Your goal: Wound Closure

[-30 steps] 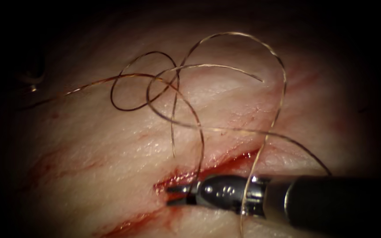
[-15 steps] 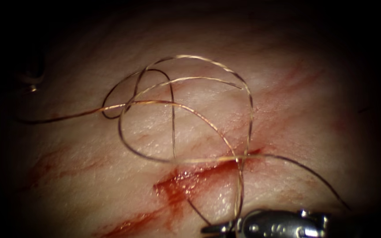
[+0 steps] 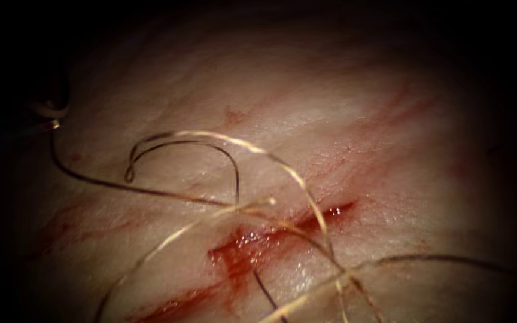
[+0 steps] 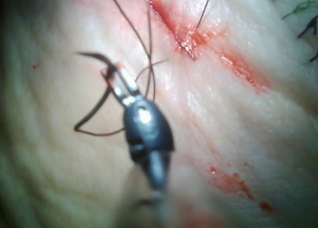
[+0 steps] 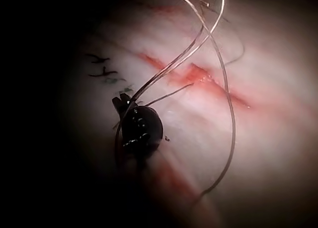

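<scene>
The tissue [image 3: 390, 155] carries a red, wet cut [image 3: 270, 239] running up to the right. Golden thread [image 3: 294, 176] lies in loose loops over and left of the cut, with strands trailing toward the near edge. A dark strand [image 3: 265, 290] leaves the tissue just below the cut. My left tool [image 4: 117, 74] hovers over pale tissue left of the cut, jaws shut on the dark curved needle [image 4: 97, 101] near the middle of its curve; the needle is out of the tissue. My right tool [image 5: 121, 101] is shut on the thread [image 5: 223, 104], which sweeps over the cut [image 5: 194, 74].
Red fluid streaks [image 3: 175, 305] run from the cut toward the lower left. Dark marks [image 5: 102, 64] sit on the tissue beside the right tool. Fainter red smears [image 4: 231, 181] dot the tissue near the left tool.
The right tool slid down and out of the endoscope view, taking thread with it. The big loops above the cut shrank and were dragged down toward the cut.
</scene>
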